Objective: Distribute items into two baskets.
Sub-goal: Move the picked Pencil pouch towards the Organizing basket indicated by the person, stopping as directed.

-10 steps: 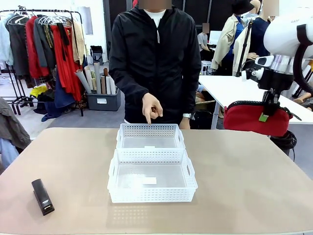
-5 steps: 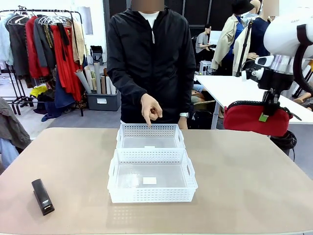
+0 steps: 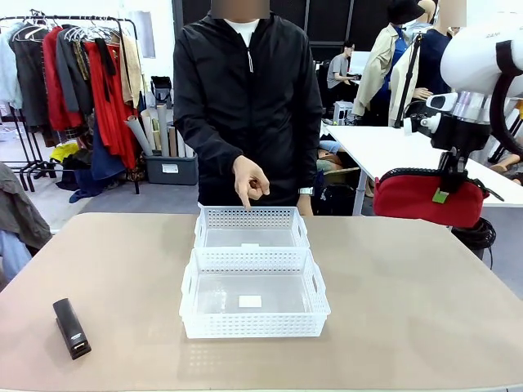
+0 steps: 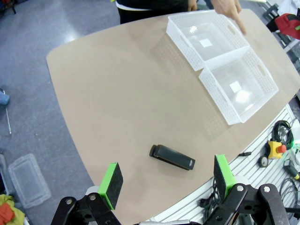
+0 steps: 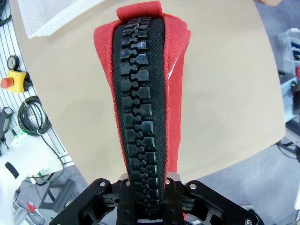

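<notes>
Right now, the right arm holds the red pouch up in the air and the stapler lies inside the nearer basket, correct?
No. The stapler lies on the bare table, left of the nearer basket, as the front view shows. The right arm does hold the red pouch up in the air.

View along the left gripper (image 4: pixel 167 180), whose two green-padded fingers (image 4: pixel 111 184) rise from the bottom edge, set wide apart with nothing between them. Above the gap, a black stapler (image 4: pixel 171 158) lies flat on the tan table (image 4: pixel 108 89), near its lower edge. Upper right: two white perforated baskets standing against each other, the upper basket (image 4: pixel 180 41) and the lower basket (image 4: pixel 215 99), each with a small white label inside. A person's hand (image 4: pixel 228 8) at the top edge points an index finger down over the upper basket's right rim. Far upper right corner: part of a red pouch (image 4: pixel 287 22). Lower right: a yellow emergency-stop button (image 4: pixel 275 149) and cables.
</notes>
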`<state>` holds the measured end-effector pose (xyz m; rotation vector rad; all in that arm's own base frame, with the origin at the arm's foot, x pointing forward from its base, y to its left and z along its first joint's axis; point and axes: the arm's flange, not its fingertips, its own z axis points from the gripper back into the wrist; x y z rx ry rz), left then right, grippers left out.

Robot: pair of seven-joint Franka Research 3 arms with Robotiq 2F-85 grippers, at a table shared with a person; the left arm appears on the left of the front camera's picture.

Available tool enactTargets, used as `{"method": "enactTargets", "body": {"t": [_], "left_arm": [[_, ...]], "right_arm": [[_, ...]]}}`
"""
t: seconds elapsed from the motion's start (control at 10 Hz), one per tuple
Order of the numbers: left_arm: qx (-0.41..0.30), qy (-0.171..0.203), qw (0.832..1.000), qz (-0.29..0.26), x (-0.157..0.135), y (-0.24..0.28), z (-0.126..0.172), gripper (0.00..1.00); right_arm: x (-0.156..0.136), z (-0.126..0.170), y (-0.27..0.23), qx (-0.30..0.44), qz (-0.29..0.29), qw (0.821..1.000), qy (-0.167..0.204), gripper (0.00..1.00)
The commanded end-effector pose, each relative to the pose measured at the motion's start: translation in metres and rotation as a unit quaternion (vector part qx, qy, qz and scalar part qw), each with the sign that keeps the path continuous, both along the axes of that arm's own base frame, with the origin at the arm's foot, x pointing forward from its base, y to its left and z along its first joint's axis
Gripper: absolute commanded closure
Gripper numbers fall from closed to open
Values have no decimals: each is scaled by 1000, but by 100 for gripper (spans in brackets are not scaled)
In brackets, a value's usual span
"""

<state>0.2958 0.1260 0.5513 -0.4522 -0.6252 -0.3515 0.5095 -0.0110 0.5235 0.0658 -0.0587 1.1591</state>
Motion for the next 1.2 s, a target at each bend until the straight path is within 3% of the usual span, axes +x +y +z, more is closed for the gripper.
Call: {"method": "enactTargets", "body": {"t": [0.0,0.4,1.1], "left_arm": [[-5,-5,1000,-5,0,-1,-1,0],[-5,-5,1000,-5,0,-1,-1,0],[-5,-5,1000,-5,0,-1,-1,0]], "right_arm": [[0,0,0,0,0,1000,0,100],[-41,4,4,53,34,998,6,100],[-99,-13,36,41,104,994,1,100]]}}
